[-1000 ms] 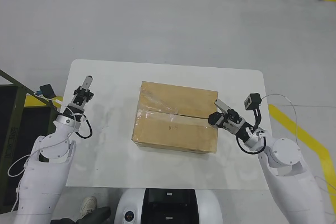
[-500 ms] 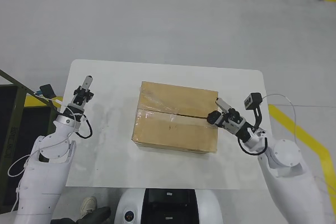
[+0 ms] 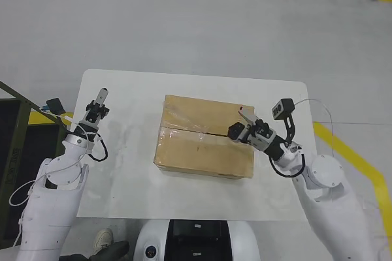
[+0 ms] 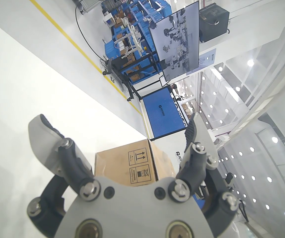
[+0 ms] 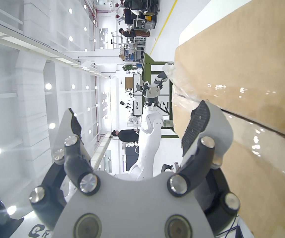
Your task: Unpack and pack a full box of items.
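Right claw (image 3: pixel 237 122) hangs spread at the three o'clock edge of the box (image 3: pixel 196 140), over its taped seam mid-counter (image 3: pixel 130 183). Left claw (image 3: pixel 102 93) waits at nine o'clock, well apart.

From the left wrist, that claw (image 4: pixel 117 120) gapes, released, with the box (image 4: pixel 122 164) beyond it.

From the right wrist, its claw (image 5: pixel 136 110) is released, one finger (image 5: pixel 199 122) just beside the box (image 5: pixel 244 63) top.

Your left hand (image 4: pixel 117 122) and right hand (image 5: pixel 136 110) share grey plates, silver screws, black links and ribbed black pads (image 5: pixel 194 122); your white arms (image 3: pixel 59 186) carry black cables (image 3: pixel 102 154).
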`<state>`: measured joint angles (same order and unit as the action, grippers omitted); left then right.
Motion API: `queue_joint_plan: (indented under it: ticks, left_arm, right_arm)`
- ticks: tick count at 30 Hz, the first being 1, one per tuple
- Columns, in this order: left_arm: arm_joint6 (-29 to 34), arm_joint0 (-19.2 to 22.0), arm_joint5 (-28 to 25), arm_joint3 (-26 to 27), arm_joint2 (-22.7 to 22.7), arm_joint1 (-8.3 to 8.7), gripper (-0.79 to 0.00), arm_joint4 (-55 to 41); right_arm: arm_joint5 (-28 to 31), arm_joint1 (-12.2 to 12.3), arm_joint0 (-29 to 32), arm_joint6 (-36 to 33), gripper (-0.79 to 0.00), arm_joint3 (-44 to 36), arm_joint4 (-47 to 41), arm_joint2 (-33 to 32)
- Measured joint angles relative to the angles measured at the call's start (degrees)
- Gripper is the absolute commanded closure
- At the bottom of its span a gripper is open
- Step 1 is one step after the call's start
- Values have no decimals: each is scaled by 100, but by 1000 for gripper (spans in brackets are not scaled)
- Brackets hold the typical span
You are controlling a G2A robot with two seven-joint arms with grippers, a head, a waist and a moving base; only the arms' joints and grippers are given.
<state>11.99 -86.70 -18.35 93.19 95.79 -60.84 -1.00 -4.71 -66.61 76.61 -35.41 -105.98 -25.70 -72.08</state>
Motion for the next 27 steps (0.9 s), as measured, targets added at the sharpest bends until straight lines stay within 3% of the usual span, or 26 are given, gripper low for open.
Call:
queue_joint_plan:
  ticks: [4,8,19,27]
  left_arm:
    - [0,0,0,0,0,0,-785,0]
    - [0,0,0,0,0,0,-785,0]
    - [0,0,0,0,0,0,-785,0]
    - [0,0,0,0,0,0,-785,0]
  right_arm:
    - [-79,-93,-414,47,-785,154,-75,512]
    - [-141,-169,-846,95,-785,176,411,1016]
    - [-337,-464,-1697,425,-785,767,116,1933]
    - [-602,-653,-2148,779,-785,953,575,2514]
